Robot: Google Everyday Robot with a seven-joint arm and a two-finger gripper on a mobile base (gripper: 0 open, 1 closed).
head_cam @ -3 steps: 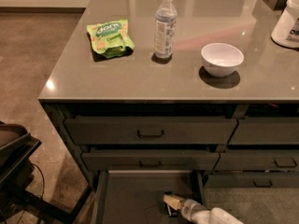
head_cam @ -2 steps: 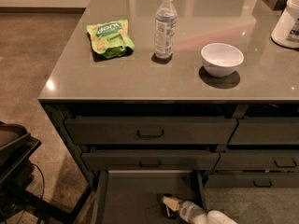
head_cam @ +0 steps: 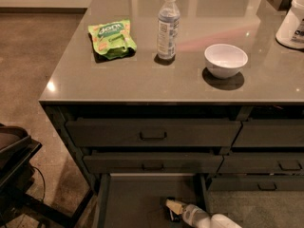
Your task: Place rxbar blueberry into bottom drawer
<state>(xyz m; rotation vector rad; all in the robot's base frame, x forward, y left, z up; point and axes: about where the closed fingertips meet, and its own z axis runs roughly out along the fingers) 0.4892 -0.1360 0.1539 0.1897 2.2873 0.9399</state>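
The bottom drawer (head_cam: pixel 137 198) stands pulled open below the two handled drawers, and its flat dark interior shows. My gripper (head_cam: pixel 174 207) reaches in from the lower right, low over the drawer's right part, with its pale tip pointing left. Something small and dark shows right at the tip. Whether it is the rxbar blueberry or part of the gripper is unclear. No blue wrapper or lettering can be made out.
On the grey countertop (head_cam: pixel 142 80) are a green snack bag (head_cam: pixel 112 38), a water bottle (head_cam: pixel 167 26), a white bowl (head_cam: pixel 225 60) and a white appliance (head_cam: pixel 292 20). Narrower drawers (head_cam: pixel 268 163) are to the right. A dark chair or base (head_cam: pixel 16 170) stands at the left.
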